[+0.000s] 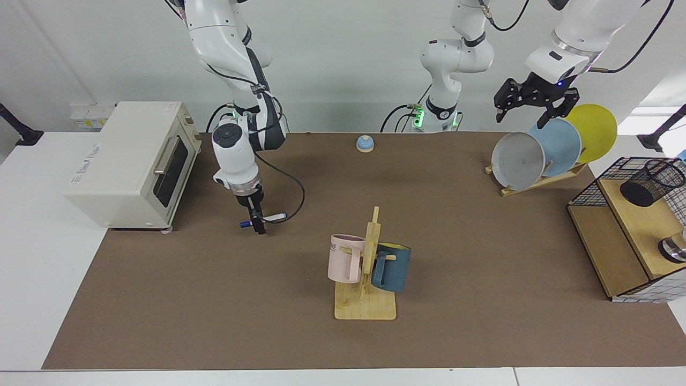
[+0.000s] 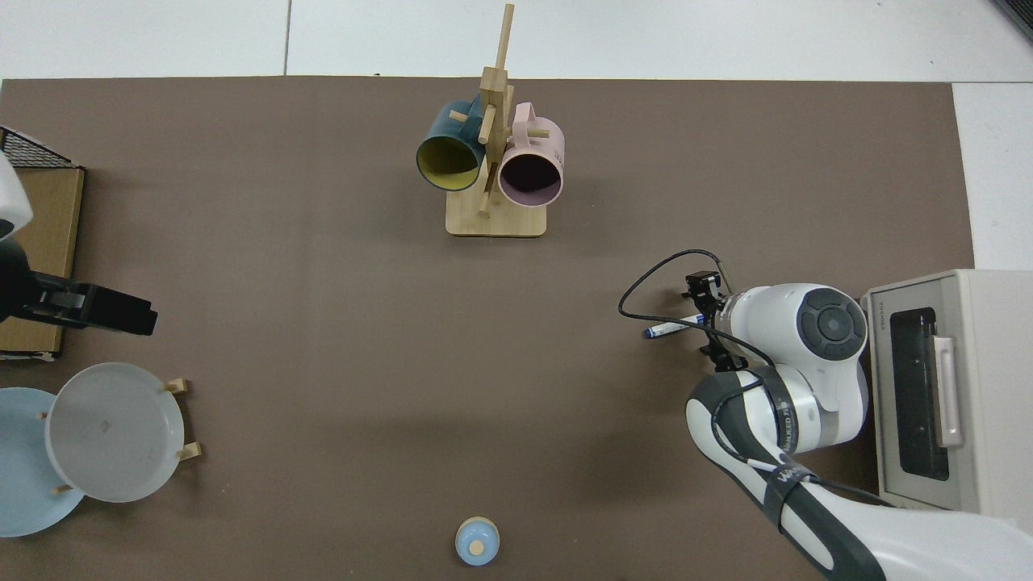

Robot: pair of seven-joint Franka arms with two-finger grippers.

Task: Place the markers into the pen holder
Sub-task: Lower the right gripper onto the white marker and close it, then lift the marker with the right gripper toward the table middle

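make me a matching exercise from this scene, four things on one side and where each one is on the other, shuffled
Things:
1. marker
2. pen holder
3. pink mug
4. left gripper

Places:
A. above the rack of plates
B. on the wooden shelf inside the wire basket frame
C. hanging on the wooden mug tree beside the blue mug
D. between the fingers of the right gripper, near the toaster oven

Pairs: 1-D, 2-B, 3-C, 4-A
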